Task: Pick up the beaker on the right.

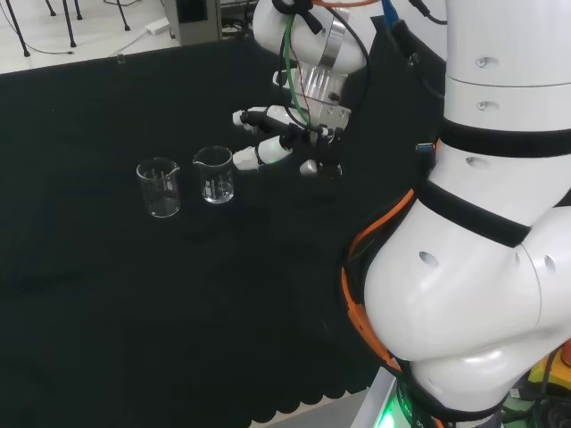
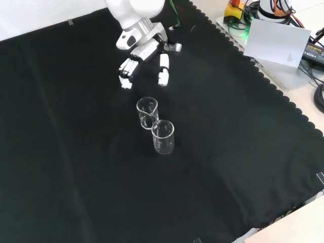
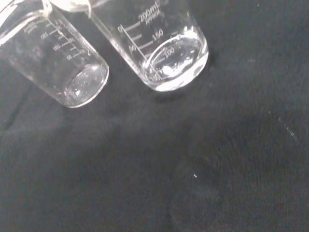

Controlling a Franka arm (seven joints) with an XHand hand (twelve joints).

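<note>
Two clear beakers stand close together on the black cloth (image 1: 107, 294). In the head view, the right beaker (image 1: 213, 174) blocks the left beaker (image 1: 159, 187) from the hand (image 1: 277, 143); surrounding cloth lies bare.

Head view: two beakers side by side on cloth (image 1: 107, 294); left beaker (image 1: 159, 188), right beaker (image 1: 213, 175); hand (image 1: 285, 138) just right, apart.

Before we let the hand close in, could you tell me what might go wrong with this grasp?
1. The two clear beakers stand very close together; fingers reaching for the nearer beaker could knock the other beaker.
2. The hand is open and apart from both, so it may tip the glass if it arrives off-centre.
</note>
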